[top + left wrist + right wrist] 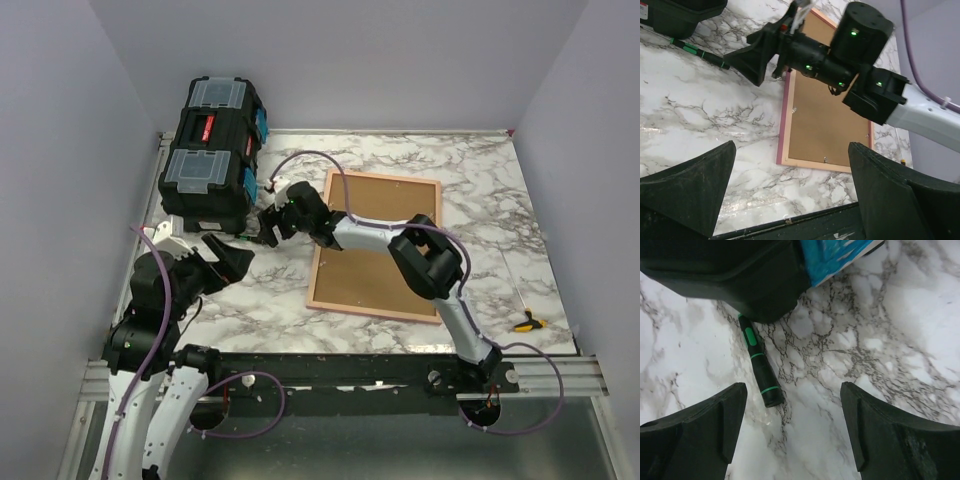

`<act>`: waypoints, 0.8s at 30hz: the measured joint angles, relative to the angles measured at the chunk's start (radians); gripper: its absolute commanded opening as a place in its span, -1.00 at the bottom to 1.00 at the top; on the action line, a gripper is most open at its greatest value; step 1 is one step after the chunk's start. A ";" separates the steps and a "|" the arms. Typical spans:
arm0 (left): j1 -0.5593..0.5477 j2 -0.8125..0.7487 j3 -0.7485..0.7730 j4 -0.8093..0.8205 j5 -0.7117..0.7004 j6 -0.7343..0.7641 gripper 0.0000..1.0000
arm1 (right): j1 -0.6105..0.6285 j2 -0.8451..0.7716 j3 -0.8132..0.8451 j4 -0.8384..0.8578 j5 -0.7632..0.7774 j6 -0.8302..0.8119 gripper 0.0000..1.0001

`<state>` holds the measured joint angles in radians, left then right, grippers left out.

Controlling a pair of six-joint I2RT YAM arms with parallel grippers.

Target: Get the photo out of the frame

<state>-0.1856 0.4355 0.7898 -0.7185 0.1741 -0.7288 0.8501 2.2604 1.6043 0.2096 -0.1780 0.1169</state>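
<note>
Marble-patterned table (480, 180), white with grey veins, boxed in by plain pale walls.

Item: frame (355, 275). Lies flat right of the table's middle, cork-brown back up, with a thin pink edge around it. Its long axis runs from the near edge towards the far wall, the far end leaning slightly right. The front faces the table and is out of sight. The right arm crosses above its middle and covers part of the back. The left wrist view shows small metal tabs along the back's edge, too small to describe further.

Item: toolbox (210, 150). Black with blue latches, at the far left corner. Two clear-lidded compartments on top are shut, their contents too small to tell. A red patch sits between them.

Item: tool (759, 365), black with green bands. It lies on the marble, its thin shaft running along the toolbox's near side.

Item: small yellow-and-black tool (528, 323), near the right edge, well apart from the frame.

Right gripper (262, 228): left of the frame beside the toolbox, above the banded tool, jaws wide apart with nothing between them.

Left gripper (225, 258): over the near left of the table, jaws spread wide, empty.
</note>
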 measured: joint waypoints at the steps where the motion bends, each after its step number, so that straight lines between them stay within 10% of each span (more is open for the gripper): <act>1: 0.000 -0.006 0.012 -0.013 0.006 0.008 0.97 | 0.002 0.036 0.032 -0.022 -0.006 -0.024 0.59; 8: 0.000 -0.037 0.067 -0.062 0.021 0.053 0.97 | 0.101 0.148 0.168 -0.099 0.123 -0.105 -0.05; 14: 0.000 -0.038 0.071 -0.093 0.021 0.078 0.97 | 0.228 0.144 0.116 -0.034 0.320 -0.132 -0.98; 24: 0.000 -0.078 0.071 -0.146 -0.048 0.100 0.97 | 0.353 -0.184 -0.363 0.018 0.362 -0.035 -0.99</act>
<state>-0.1856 0.3576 0.8608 -0.8650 0.1265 -0.6292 1.2034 2.0762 1.2411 0.2272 0.1837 0.0818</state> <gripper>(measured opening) 0.983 0.106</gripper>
